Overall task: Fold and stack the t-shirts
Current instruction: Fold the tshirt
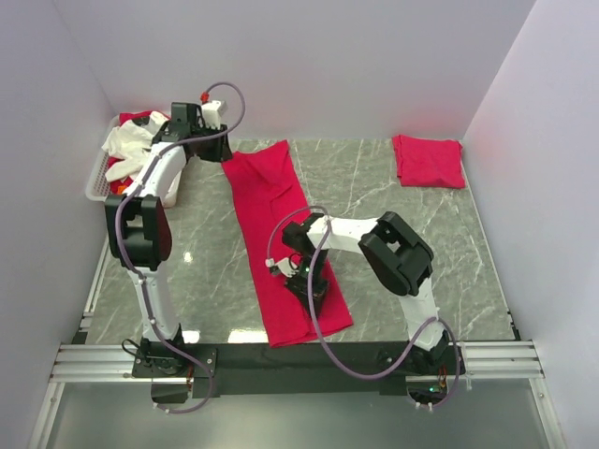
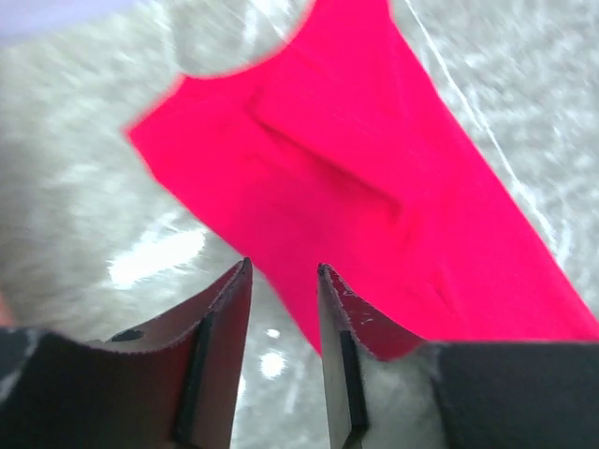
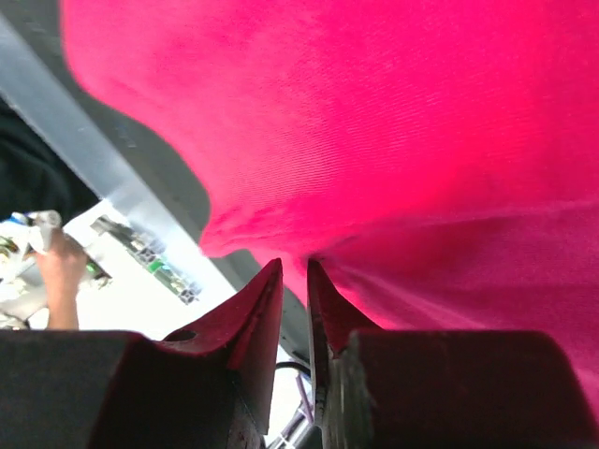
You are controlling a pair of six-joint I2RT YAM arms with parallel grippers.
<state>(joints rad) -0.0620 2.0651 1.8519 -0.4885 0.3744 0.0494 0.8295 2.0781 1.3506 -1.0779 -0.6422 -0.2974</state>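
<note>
A long red t-shirt (image 1: 271,215), folded lengthwise into a strip, lies on the marble table from back centre to the near edge. My right gripper (image 1: 309,285) is over its near end. In the right wrist view its jaws (image 3: 295,265) are nearly closed, with the red cloth (image 3: 421,140) pinched at the tips. My left gripper (image 1: 217,148) is by the shirt's far-left corner. In the left wrist view it (image 2: 284,269) is open and empty, well above the cloth's edge (image 2: 374,168). A second red t-shirt (image 1: 428,161) lies folded at the back right.
A white slotted basket (image 1: 96,182) stands at the back left, holding white cloth (image 1: 131,150) and some red fabric. White walls close in the left, back and right sides. A metal rail (image 1: 281,355) runs along the near edge.
</note>
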